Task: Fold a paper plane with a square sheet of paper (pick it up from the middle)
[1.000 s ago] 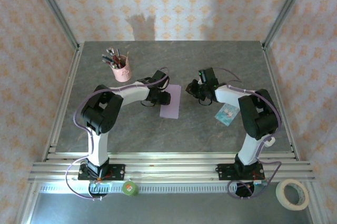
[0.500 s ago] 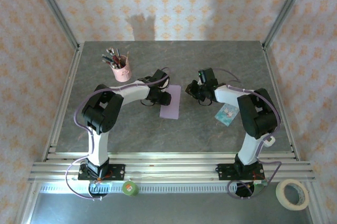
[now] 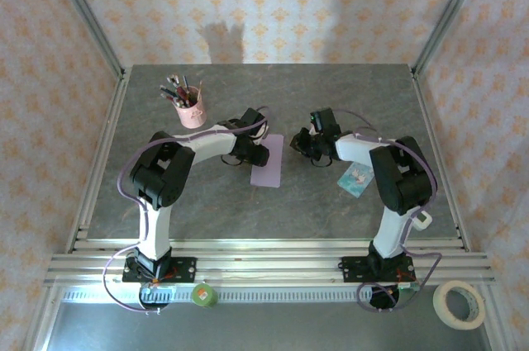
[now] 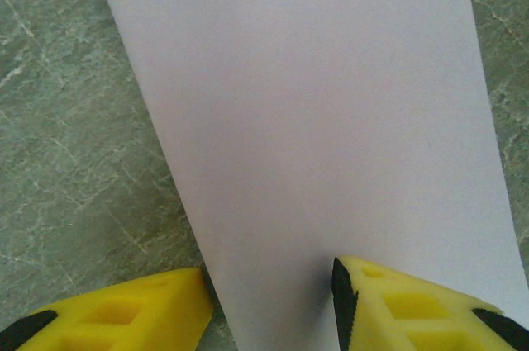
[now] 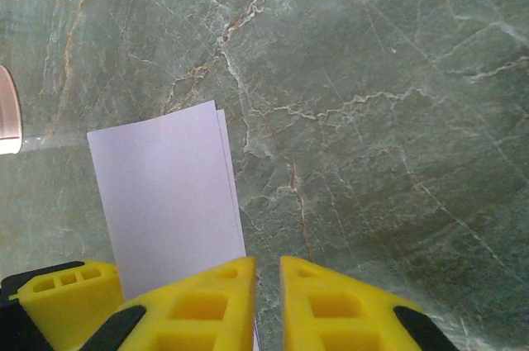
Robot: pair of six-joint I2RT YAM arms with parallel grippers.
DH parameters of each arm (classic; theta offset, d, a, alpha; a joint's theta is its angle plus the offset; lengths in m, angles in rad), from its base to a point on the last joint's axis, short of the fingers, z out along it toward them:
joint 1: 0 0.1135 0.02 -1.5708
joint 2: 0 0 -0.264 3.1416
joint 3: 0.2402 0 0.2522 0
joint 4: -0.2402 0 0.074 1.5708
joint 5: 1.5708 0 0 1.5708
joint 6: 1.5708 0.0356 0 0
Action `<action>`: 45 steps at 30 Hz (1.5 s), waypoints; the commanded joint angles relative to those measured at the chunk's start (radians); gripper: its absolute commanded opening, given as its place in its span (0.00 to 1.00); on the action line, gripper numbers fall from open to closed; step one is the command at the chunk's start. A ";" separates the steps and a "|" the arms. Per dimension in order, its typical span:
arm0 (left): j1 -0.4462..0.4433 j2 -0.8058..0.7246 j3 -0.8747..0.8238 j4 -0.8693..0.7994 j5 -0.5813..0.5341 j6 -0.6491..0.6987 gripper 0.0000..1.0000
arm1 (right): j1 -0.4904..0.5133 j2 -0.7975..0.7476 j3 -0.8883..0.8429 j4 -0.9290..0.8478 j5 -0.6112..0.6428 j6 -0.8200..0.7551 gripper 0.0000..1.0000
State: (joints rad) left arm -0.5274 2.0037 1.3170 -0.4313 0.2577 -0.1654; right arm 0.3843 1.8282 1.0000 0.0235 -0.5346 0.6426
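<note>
Marble table [image 3: 347, 95]: you're folding here.
Square sheet of paper [image 3: 269, 163]: lying halved; nose, wings pending.
Left gripper [image 4: 269, 285]: spread, straddling its edge.
Right gripper [image 5: 268, 272]: pinched together, empty, beside it.

The left arm [image 3: 157, 182] and right arm [image 3: 402, 186] have white tubular links, bulky black joint housings and black base plates [image 3: 157, 269] with red fittings. A thin purple cable [image 3: 121, 186] loops along each. The left claw [image 4: 269, 301] and right claw [image 5: 266, 289] have chunky yellow fingers [image 4: 397, 305] with hollow pockets and black tips.

- The square sheet of paper [image 4: 314, 120] runs off the left wrist frame's top and bottom.
- The pink cup [image 5: 7, 111] is cut by the right wrist frame's left edge.
</note>
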 commanded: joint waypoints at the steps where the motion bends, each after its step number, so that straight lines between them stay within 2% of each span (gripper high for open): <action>1: 0.013 0.113 -0.026 -0.032 0.031 0.060 0.48 | -0.003 0.009 -0.008 0.009 -0.005 -0.005 0.15; 8: 0.020 0.112 -0.010 -0.030 0.068 0.075 0.45 | -0.002 0.010 -0.009 0.015 -0.021 -0.011 0.15; 15: 0.024 0.111 -0.012 -0.028 0.073 0.067 0.46 | 0.043 0.033 0.031 0.018 -0.099 -0.064 0.15; 20: 0.023 0.111 -0.016 -0.024 0.074 0.059 0.46 | 0.094 0.075 0.076 -0.018 -0.082 -0.085 0.12; 31: 0.026 0.080 -0.025 -0.013 0.085 0.029 0.46 | 0.102 0.139 0.093 -0.082 -0.036 -0.073 0.08; 35: 0.032 0.014 -0.053 0.018 0.086 -0.066 0.49 | 0.103 0.150 0.096 -0.113 -0.008 -0.072 0.08; 37: 0.031 -0.034 -0.085 0.050 0.041 -0.161 0.50 | 0.103 0.151 0.094 -0.119 0.000 -0.065 0.08; 41: 0.031 -0.153 -0.192 0.144 0.006 -0.362 0.58 | 0.103 0.158 0.095 -0.112 -0.004 -0.048 0.08; 45: 0.022 -0.223 -0.270 0.212 0.020 -0.484 0.66 | 0.103 0.157 0.094 -0.105 -0.010 -0.040 0.08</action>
State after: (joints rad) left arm -0.5018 1.8252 1.0821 -0.2764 0.3054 -0.4965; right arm 0.4881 1.9503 1.0924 -0.0227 -0.5987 0.5934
